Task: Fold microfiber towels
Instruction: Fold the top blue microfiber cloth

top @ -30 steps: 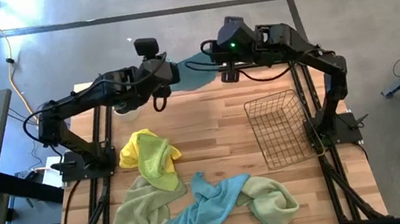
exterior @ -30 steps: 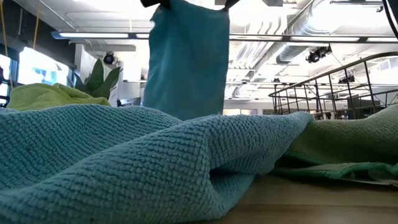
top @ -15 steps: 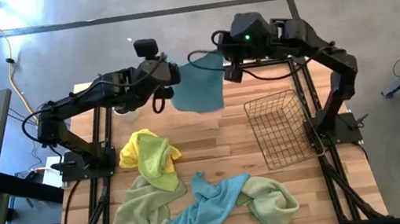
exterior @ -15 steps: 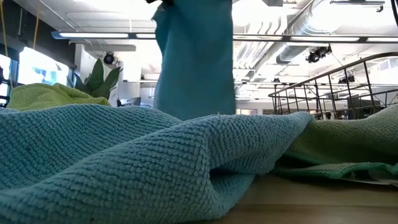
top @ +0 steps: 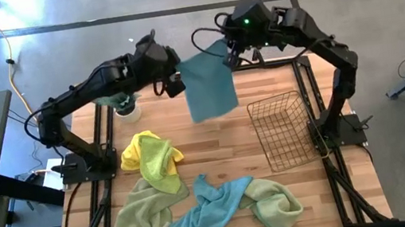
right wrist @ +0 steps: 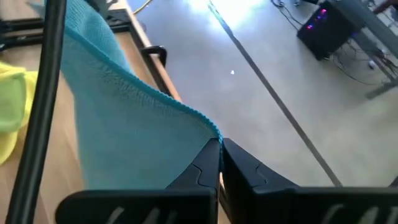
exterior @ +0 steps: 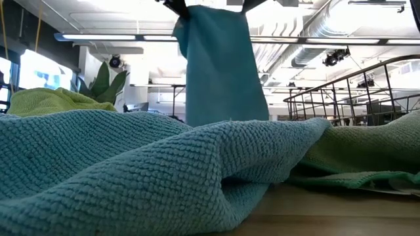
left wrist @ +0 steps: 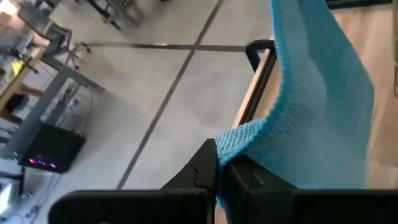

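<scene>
Now swung forward from the worktop's (top: 263, 88) far edge, teal towel (top: 208, 88) hanging flat, top corners pinched by left hand (top: 175, 84) and right hand (top: 228, 55), ready for laying down and folding

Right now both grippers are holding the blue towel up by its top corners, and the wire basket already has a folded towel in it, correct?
Not quite. The left gripper and right gripper do hold the blue towel up by its top corners, but the wire basket has nothing in it, as the high view shows. The other towels lie unfolded near the table's front.
</scene>
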### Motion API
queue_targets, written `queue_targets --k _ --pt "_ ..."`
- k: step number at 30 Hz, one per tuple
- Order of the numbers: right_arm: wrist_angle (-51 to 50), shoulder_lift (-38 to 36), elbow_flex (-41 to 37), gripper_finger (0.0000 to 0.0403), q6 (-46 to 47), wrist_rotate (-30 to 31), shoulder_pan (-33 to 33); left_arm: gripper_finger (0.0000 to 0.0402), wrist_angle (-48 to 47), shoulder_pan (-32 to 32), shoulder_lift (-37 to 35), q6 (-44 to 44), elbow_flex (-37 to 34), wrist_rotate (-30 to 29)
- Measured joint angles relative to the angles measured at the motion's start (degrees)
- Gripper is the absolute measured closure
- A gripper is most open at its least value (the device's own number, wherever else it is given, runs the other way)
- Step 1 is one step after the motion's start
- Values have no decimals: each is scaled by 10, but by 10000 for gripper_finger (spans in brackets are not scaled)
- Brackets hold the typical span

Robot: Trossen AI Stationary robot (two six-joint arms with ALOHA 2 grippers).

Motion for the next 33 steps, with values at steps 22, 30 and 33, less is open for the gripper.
queue_targets --k 22,30,33 --pt "130 27 0 403 -7 -13 -85 401 86 90 0 75 0 -34" --pt "95 40 0 403 5 -33 -91 401 78 84 0 38 0 -37" --pt "15 50 0 403 49 -50 -85 401 -38 69 0 -88 -7 33"
